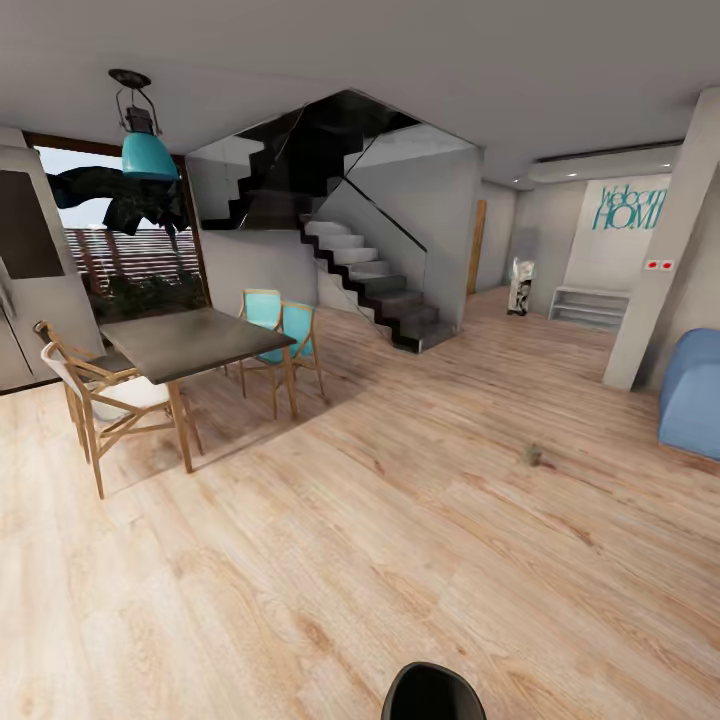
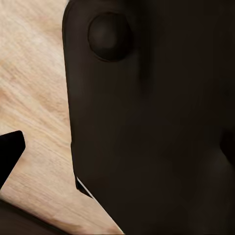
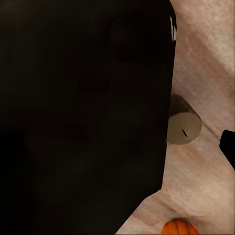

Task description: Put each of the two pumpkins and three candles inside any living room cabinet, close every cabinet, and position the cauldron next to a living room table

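Head camera looks over wood floor [image 1: 400, 560] toward a dining table [image 1: 195, 342] and staircase [image 1: 370, 280]. By the right wrist, a candle [image 3: 185, 126] stands upright on the floor, a pumpkin [image 3: 179, 228] near it. Whether either gripper is parted or closed, can't tell

- I read one sign: teal lettering [image 1: 629, 207] on the far wall [image 1: 590, 250], head view. Top line a script word, looks like "Welcome", cut off by the pillar [image 1: 660, 250]. Bottom line block capitals "HOM", rest also hidden by the pillar.
- Red markers [image 1: 659, 265] on the pillar: too small for me to read.
- Wrist views: no text I can read.
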Controlling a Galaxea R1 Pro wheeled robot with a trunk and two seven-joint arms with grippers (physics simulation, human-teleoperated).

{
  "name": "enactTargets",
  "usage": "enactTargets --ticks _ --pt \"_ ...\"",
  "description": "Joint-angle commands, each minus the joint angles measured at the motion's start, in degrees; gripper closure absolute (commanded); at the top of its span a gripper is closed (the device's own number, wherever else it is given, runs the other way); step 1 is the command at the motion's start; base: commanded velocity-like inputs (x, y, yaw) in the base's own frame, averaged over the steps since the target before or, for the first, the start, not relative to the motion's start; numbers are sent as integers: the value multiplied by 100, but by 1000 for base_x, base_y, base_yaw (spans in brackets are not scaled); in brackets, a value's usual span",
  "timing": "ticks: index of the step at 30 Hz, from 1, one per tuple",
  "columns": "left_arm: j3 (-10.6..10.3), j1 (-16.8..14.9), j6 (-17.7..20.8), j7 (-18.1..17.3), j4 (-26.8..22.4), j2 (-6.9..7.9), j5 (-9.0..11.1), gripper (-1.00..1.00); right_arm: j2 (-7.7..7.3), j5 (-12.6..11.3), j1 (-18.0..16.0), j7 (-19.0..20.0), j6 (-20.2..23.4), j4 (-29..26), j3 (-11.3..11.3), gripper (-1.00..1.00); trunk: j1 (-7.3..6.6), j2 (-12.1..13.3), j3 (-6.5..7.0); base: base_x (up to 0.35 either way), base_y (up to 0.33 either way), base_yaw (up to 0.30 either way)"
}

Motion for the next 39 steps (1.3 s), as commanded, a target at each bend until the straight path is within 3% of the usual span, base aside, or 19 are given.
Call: enactTargets --ticks 1,5,12,24,30,39 --pt "-33 -10 -33 33 -33 33 33 -100 33 5 -29 33 33 -33 33 -100 0 -3 -3 0 0 0" --pt "-60 22 -111 75 -83 102 162 -100 43 10 -47 18 162 -163 164 -100 0 -3 -3 0 0 0" --pt "-60 22 -111 75 -83 102 377 -100 43 10 -47 18 346 -388 173 -100 0 -3 -3 0 0 0" --pt "-60 22 -111 75 -83 102 377 -100 43 10 -47 18 346 -636 173 -100 0 -3 -3 0 0 0" --pt "6 61 -29 -21 -85 136 183 -100 20 2 -125 -23 152 -442 -9 -100 0 -3 -3 0 117 0" --pt "33 62 -32 -49 -93 156 -3 -100 5 7 -159 -42 -35 -178 -51 -100 0 -3 -3 0 250 0"
